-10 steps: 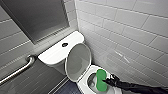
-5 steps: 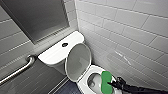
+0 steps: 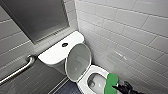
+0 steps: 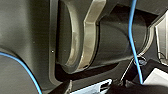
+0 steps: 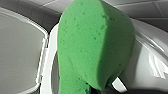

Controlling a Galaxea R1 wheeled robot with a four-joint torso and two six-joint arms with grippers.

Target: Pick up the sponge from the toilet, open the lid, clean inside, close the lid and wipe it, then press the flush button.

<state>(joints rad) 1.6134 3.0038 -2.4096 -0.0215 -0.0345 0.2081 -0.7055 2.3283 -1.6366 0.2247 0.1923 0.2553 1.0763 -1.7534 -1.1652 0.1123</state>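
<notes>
Well, the lid (image 3: 78, 61) of the toilet (image 3: 57, 56) stands raised against the tank, so the step in hand looks to be the scrubbing inside. At the lower right of the head view the right hand (image 3: 117, 87) is clamped on the narrow middle of the sponge (image 3: 111, 80). The sponge stands upright over the right side of the bowl (image 3: 93, 80); whether it touches the rim I cannot tell.

To do this well, I'd say the broad green face should tip down and forward into the bowl and sweep round the inner wall, not just dab at the rim. The sponge is soft and pinched only at its middle, so it will likely fold under a hard push; light, steady pressure seems wiser. The tiled wall (image 3: 125, 32) sits close on the right of the frame, leaving the arm little room. The raised lid is just beside the bowl, so a wide stroke toward the left could knock it down.
</notes>
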